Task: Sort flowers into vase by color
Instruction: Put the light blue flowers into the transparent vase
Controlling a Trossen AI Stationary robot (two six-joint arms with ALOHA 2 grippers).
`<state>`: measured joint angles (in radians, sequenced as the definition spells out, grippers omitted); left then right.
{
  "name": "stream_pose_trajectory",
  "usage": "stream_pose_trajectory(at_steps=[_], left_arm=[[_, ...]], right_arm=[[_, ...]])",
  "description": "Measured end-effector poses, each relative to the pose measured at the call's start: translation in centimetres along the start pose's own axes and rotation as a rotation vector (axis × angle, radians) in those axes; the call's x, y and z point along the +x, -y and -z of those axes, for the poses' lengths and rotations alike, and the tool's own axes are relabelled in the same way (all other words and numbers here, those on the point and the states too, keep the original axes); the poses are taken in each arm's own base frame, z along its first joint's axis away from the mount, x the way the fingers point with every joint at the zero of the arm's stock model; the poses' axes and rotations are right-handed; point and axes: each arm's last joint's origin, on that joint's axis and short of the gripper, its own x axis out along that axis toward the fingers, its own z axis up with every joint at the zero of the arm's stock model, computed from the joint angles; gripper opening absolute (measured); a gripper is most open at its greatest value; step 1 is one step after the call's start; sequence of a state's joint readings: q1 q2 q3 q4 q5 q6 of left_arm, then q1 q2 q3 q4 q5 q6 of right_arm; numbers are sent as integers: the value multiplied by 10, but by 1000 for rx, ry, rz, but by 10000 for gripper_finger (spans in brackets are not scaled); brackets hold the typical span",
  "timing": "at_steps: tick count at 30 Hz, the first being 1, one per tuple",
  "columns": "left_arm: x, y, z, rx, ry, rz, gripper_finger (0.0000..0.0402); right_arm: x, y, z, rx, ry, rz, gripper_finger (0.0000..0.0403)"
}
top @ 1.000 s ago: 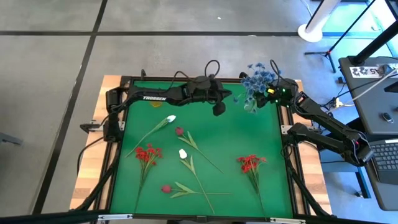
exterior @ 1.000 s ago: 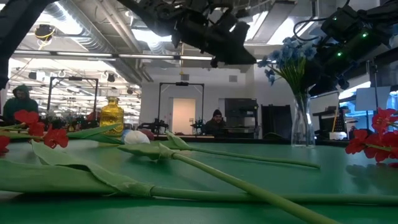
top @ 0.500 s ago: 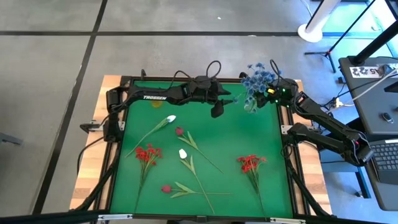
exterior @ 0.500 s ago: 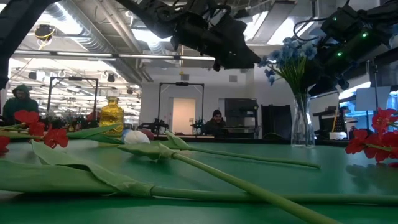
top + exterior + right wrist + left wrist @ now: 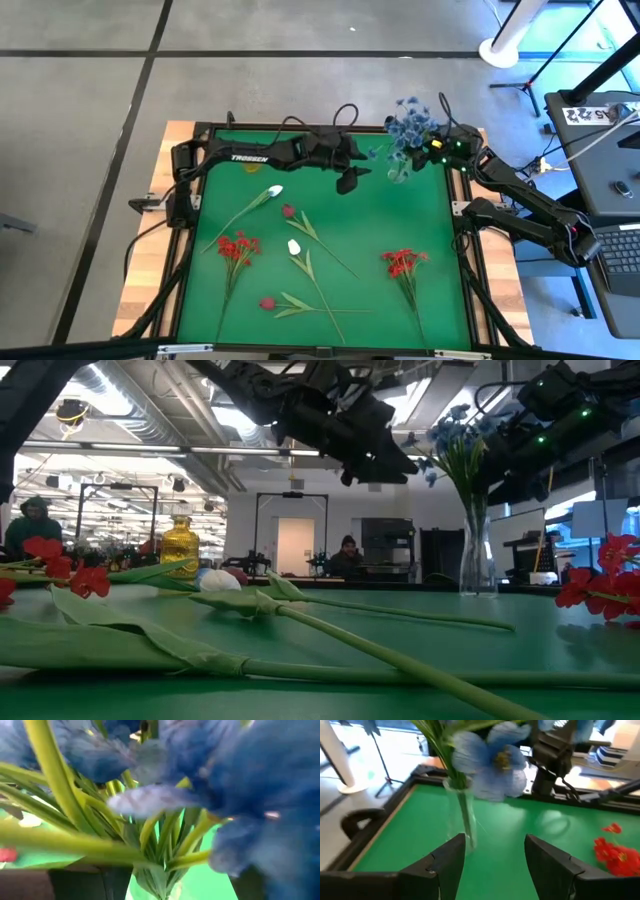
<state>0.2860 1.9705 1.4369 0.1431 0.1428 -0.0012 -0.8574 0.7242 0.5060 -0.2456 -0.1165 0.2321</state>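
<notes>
A clear glass vase (image 5: 471, 555) with blue flowers (image 5: 405, 135) stands on its base at the far right of the green mat (image 5: 380, 215), leaning a little. My right gripper (image 5: 420, 158) is at the vase's top, among the stems (image 5: 165, 850). My left gripper (image 5: 495, 842) hovers open just left of the vase, with nothing between its fingers and a blue bloom (image 5: 500, 762) right before it. On the mat lie two red clusters (image 5: 238, 246) (image 5: 402, 262), two white tulips (image 5: 272, 192) (image 5: 294, 246) and two dark red buds (image 5: 288, 211) (image 5: 267, 303). My right gripper has its fingers on either side of the vase's top end (image 5: 152, 890), where the green stems fan out. It comes nearly level from the table's right. Blooms and stems hide the exact place of contact. The vase keeps its base on the mat, tilted a little.
A gold vase (image 5: 180, 547) stands at the mat's far left, under my left arm. The stems on the mat lie slantwise across its middle and near part. A raised dark frame (image 5: 465, 215) borders the mat. People show in the room beyond.
My left gripper has opened and tipped down a little, staying beside the vase. The vase with the blue flowers has leaned and shifted slightly toward the table's left, its base on the mat.
</notes>
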Motion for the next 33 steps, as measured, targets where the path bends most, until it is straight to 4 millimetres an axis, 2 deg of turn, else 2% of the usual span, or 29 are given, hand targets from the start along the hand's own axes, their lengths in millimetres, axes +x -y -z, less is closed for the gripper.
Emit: stream_pose_trajectory(at_steps=[8, 22, 33], left_arm=[[2, 4, 15, -18, 14, 14, 201], [2, 7, 17, -40, 18, 20, 201], [2, 8, 17, -39, 17, 23, 201]], right_arm=[[3, 1, 0, 2, -4, 21, 273], [38, 3, 2, 34, -64, -41, 273], [35, 2, 5, 9, -106, -84, 273]])
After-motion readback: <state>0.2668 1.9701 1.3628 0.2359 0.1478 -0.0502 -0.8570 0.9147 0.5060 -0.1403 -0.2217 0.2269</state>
